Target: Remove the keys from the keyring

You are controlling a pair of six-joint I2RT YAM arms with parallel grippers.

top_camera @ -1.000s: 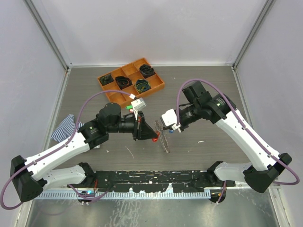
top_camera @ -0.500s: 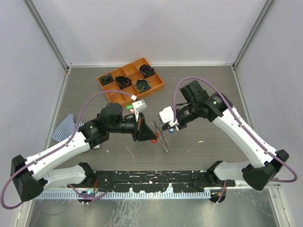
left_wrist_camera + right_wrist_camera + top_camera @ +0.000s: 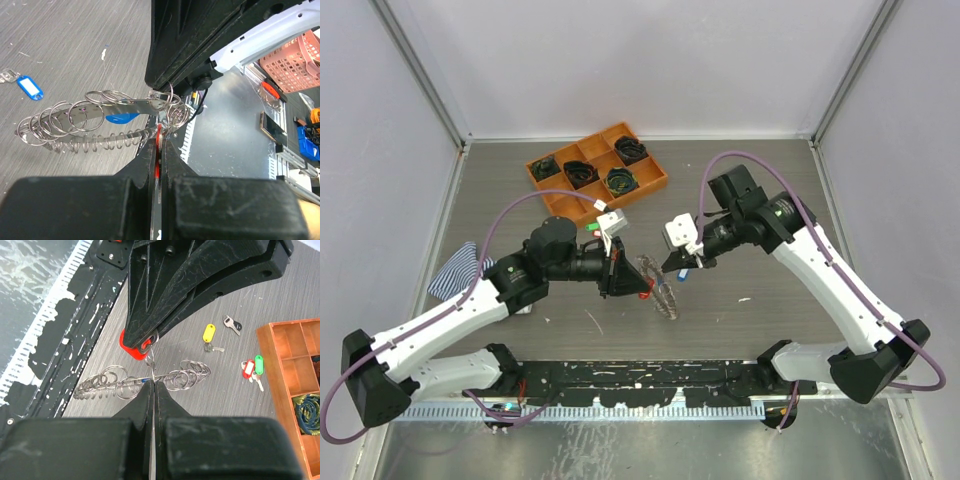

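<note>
The keyring (image 3: 660, 287), a wire loop fringed with many small silver rings, hangs between my two grippers above the table. My left gripper (image 3: 638, 285) is shut on a key's red tag (image 3: 158, 142) at the ring; the red tag also shows in the right wrist view (image 3: 132, 346). My right gripper (image 3: 680, 268) is shut on a thin silver key (image 3: 152, 405) at the keyring (image 3: 145, 377), with a bit of blue tag (image 3: 121, 118) beside it. Loose keys lie on the table: blue tag (image 3: 28, 86), yellow tag (image 3: 208, 333), red tag (image 3: 247, 368), green tag (image 3: 258, 362).
An orange compartment tray (image 3: 654, 182) with black coiled bundles stands at the back left of centre; it also shows in the right wrist view (image 3: 280, 370). A striped cloth (image 3: 455, 270) lies at the left. A black rail (image 3: 640, 378) runs along the near edge.
My right gripper has pulled back and turned a little. The keyring has tilted and shifted slightly up and left between the grippers. The left arm has stayed put.
</note>
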